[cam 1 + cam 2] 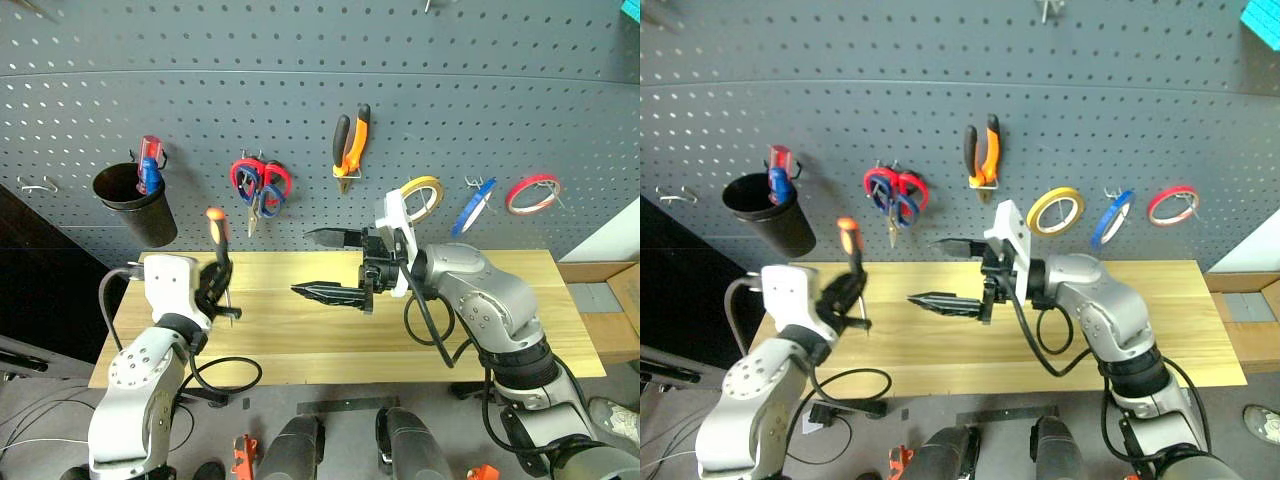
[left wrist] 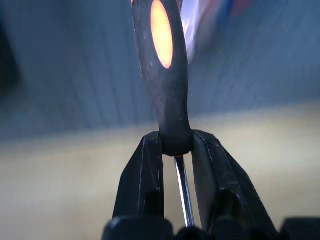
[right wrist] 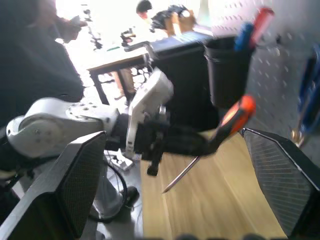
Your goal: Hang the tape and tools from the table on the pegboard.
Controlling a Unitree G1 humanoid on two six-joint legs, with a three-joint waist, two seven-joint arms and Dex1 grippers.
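Workshop / robot lab bench setup. Dark grey pegboard (image 1: 300, 90) fills the whole upper part of the frame, with metal hooks carrying hand tools: orange-and-black pliers (image 1: 351, 148) at upper centre, red-handled scissors (image 1: 262, 185) to their left, tape rolls in a row at centre right (yellow roll (image 1: 421, 196), blue tape (image 1: 472, 207), red roll (image 1: 531, 194)). Black bin (image 1: 135, 205) hangs at left with tool handles sticking out. Below it, a plank-top table (image 1: 500, 330) across the middle. Right wrist view shows more black-legged benches with clutter and a person standing in the background.
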